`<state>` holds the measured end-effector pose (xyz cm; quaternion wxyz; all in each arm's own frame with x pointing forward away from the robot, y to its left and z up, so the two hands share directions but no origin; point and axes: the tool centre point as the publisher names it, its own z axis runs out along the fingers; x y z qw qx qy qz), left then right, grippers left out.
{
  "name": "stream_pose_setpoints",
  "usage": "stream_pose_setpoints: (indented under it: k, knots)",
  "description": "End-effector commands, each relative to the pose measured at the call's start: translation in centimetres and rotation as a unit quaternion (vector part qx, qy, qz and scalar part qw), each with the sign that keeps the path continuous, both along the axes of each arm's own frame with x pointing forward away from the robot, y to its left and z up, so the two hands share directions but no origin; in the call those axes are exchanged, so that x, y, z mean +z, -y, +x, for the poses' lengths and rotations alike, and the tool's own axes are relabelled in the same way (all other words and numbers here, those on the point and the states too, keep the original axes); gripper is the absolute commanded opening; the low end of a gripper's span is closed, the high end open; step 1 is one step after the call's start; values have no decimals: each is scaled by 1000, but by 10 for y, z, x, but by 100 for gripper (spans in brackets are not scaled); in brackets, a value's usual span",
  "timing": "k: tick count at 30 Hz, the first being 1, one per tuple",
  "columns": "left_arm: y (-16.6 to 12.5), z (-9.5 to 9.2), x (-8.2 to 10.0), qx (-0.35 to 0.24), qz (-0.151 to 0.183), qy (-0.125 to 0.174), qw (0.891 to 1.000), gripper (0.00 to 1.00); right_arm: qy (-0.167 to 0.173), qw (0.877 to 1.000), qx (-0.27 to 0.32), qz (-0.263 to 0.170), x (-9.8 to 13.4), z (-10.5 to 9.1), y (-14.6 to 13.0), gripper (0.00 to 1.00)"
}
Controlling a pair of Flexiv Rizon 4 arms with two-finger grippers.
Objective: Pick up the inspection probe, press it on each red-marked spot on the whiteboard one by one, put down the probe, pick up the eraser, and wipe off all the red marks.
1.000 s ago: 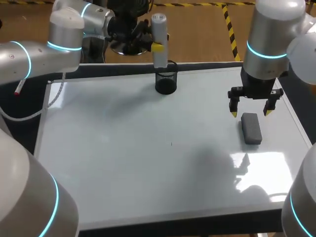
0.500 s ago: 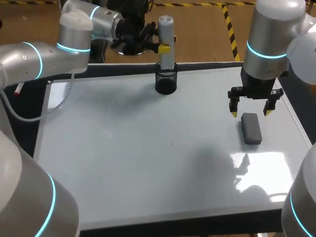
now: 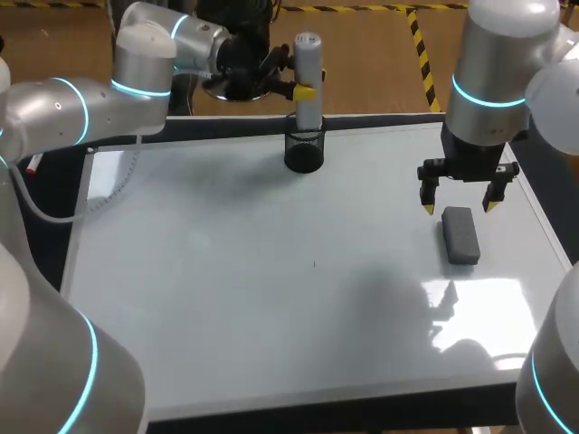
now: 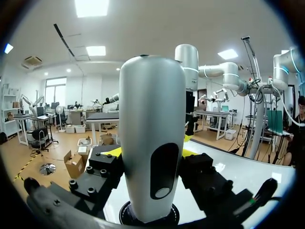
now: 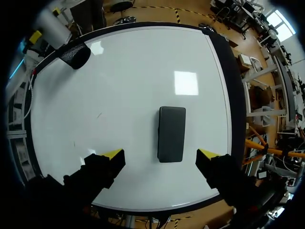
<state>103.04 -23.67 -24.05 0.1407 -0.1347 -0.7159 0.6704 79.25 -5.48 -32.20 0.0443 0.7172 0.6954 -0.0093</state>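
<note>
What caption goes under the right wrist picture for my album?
Open right gripper hangs above the dark eraser on the whiteboard.

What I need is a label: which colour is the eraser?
Dark grey; the eraser shows best in the right wrist view.

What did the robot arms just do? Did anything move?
The left gripper, shut on the inspection probe, carried it a little to the right, so it is now upright over the black mesh cup. Nothing was let go. The right gripper stayed open above the grey eraser, which lies where it was on the whiteboard.
</note>
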Motion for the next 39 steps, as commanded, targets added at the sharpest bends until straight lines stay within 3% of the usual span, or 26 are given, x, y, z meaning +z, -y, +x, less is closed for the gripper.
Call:
stream_pose_setpoints:
  k: [1,39]
  knots:
    - [-2,8,-8,-16,-6,-5,1000,0,1,1000,1,0,1,-1,1,100]
    - [-14,-2,-44,0,-13,-21,1000,0,1,1000,1,0,1,-1,1,100]
